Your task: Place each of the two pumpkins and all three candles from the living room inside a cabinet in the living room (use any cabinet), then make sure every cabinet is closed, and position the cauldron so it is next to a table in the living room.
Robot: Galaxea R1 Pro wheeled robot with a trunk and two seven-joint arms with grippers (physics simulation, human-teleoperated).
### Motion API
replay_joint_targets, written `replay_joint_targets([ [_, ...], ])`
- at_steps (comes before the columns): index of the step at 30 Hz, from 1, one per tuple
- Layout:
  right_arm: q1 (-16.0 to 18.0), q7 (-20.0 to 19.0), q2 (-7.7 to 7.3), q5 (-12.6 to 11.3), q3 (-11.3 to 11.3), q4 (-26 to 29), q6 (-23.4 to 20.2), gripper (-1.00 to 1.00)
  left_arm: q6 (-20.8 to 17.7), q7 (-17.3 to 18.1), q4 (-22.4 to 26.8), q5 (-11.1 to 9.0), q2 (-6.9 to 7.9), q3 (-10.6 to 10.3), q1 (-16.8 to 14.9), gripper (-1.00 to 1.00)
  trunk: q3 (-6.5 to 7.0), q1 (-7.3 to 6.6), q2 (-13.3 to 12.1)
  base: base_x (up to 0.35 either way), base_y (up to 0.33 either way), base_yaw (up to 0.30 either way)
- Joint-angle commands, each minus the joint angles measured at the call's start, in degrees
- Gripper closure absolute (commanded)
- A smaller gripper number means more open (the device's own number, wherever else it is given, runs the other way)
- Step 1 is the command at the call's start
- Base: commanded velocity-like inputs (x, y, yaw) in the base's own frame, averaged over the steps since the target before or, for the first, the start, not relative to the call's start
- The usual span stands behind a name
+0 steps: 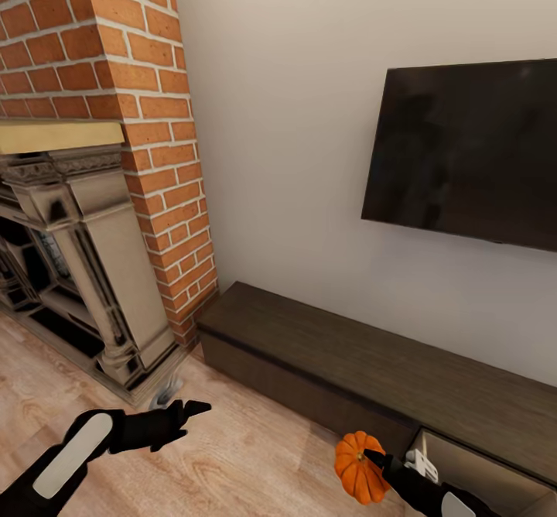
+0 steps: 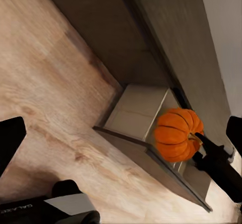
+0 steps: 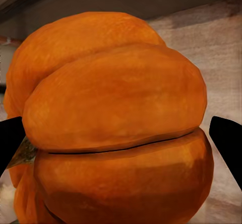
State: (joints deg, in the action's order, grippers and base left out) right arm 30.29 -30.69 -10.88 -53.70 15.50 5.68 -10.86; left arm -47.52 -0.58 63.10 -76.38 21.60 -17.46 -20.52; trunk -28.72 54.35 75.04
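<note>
Right gripper point(image 1: 370, 457) is clamped on one pumpkin point(image 1: 359, 467); in the right wrist view the pumpkin point(image 3: 113, 123) sits between the two dark fingertips point(image 3: 227, 143), pressed on either flank, with a bit of its stem visible at one side by the fingertip. In the left wrist view the same pumpkin point(image 2: 176, 134) hangs off the floor, its stem end turned up at one fingertip of the right gripper point(image 2: 204, 143), so its short stem-to-base axis runs from finger to finger, across the gripper's reach, and its wider, flattened girth lies along that reach. The pumpkin is held in the air just in front of the cabinet point(image 1: 363, 354), just beside the open drawer point(image 1: 472, 467) at the right gripper's far side; in the left wrist view the drawer point(image 2: 138, 113) shows a pale beige interior and the pumpkin overlaps its edge, though I cannot tell whether it is over the drawer or just short of it. The small white thing close to the right gripper is part of my own wrist, not an object in the drawer. Left gripper point(image 1: 186, 416) holds nothing, its fingers point(image 1: 193, 407) parted, poised above the wood floor point(image 1: 232, 455) well apart from the pumpkin and near the foot of the grey fireplace point(image 1: 85, 269). Brick chimney point(image 1: 147, 114) rises behind the left gripper; a dark television point(image 1: 472, 153) is mounted on the wall above the cabinet.
</note>
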Motion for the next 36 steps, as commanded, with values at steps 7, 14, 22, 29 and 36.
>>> replay_joint_targets([
  [7, 0.0, 0.0, -0.01, -0.6, 0.4, 0.3, 0.5, 1.00, 7.2, 0.0, -9.3, 6.0, -1.76, -0.4, -0.1, -1.00, -1.32, 1.54, 2.9, 0.000, 0.000, 0.000],
  [14, 0.0, 0.1, 0.07, -0.1, 1.2, 0.6, 0.5, 1.00, 20.2, 0.2, -21.3, 16.7, -6.24, -0.4, -0.1, -1.00, -2.57, 3.08, 5.7, 0.000, 0.000, 0.000],
  [22, 0.0, 0.9, 0.07, -0.1, 9.6, 6.0, -0.2, 1.00, 25.4, 2.8, -25.2, 17.3, -6.41, -0.4, -0.1, -1.00, -4.01, 4.84, 8.9, 0.000, 0.000, 0.000],
  [29, 0.2, 4.6, 1.64, -0.4, 14.0, 16.0, -11.2, 1.00, 25.6, 4.4, -25.4, 17.3, -6.40, -0.5, -0.1, -1.00, -5.27, 6.37, 11.7, 0.000, 0.000, 0.000],
  [36, 0.4, 18.6, 3.70, -1.4, 13.5, 34.5, -20.2, 1.00, 25.3, 5.3, -25.4, 16.9, -6.17, -0.3, -0.1, -1.00, -6.52, 7.91, 14.5, 0.000, 0.000, 0.000],
])
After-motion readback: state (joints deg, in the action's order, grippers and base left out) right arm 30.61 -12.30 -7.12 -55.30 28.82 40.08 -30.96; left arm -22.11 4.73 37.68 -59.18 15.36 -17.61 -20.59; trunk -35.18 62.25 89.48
